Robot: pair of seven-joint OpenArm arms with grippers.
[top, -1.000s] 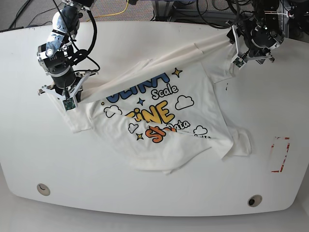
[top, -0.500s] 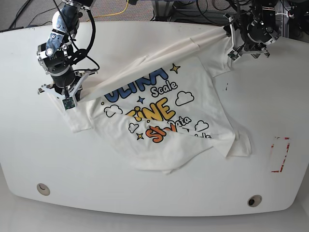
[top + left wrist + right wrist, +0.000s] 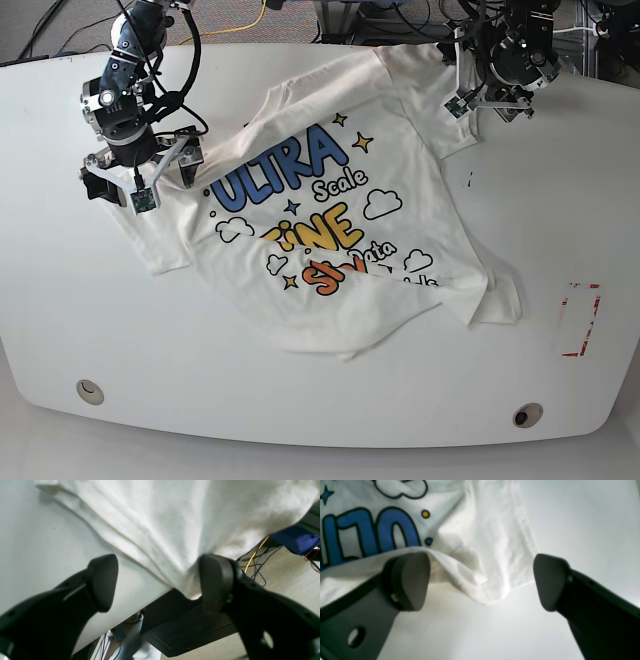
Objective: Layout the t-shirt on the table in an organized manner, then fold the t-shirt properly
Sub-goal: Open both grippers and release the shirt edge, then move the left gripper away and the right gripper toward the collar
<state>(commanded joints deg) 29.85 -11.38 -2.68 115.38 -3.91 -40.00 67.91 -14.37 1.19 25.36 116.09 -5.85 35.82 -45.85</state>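
The right gripper has let go since a second ago, so the shirt (image 3: 340, 220) now lies flatter on the table (image 3: 60, 300). Left gripper (image 3: 157, 582) and right gripper (image 3: 480, 580) gape wide, cloth bunched between their fingers, unpinched.

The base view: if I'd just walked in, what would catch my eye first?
Probably the t-shirt, spread across the middle of the white table, with its bright blue, yellow and orange cartoon lettering, clouds and stars. Next, the two black arms at the far corners: the right gripper and left gripper, both open at the shirt's upper edge.
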